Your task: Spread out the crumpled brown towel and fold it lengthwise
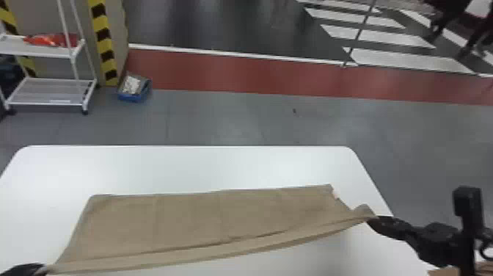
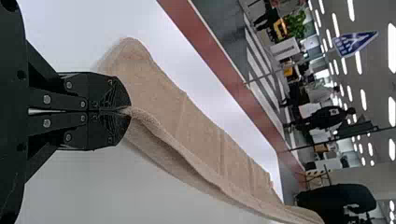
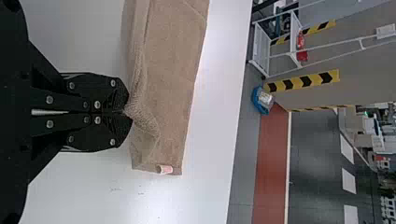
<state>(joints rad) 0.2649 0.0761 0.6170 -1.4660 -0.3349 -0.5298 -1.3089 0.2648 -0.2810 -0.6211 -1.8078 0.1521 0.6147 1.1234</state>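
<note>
Two ends pinched by left fingers [image 2: 106,87] and right fingers [image 3: 106,89] | brown towel [image 1: 205,213] on bench [image 1: 190,165], near edge raised | pull edge back taut and level, lowering both ends together

The left gripper [image 1: 39,269] and right gripper [image 1: 371,219] are black, each with two broad, flat fingers [image 2: 95,128] rounded at the ends. Pale round screws [image 2: 46,99] dot them, and fine ridged patches [image 3: 111,99] mark the fingers near their tips. The right arm [image 1: 438,244] is black too, with a boxy block [image 1: 467,200] and a thin dark loop [image 1: 482,253], perhaps a cable.
</note>
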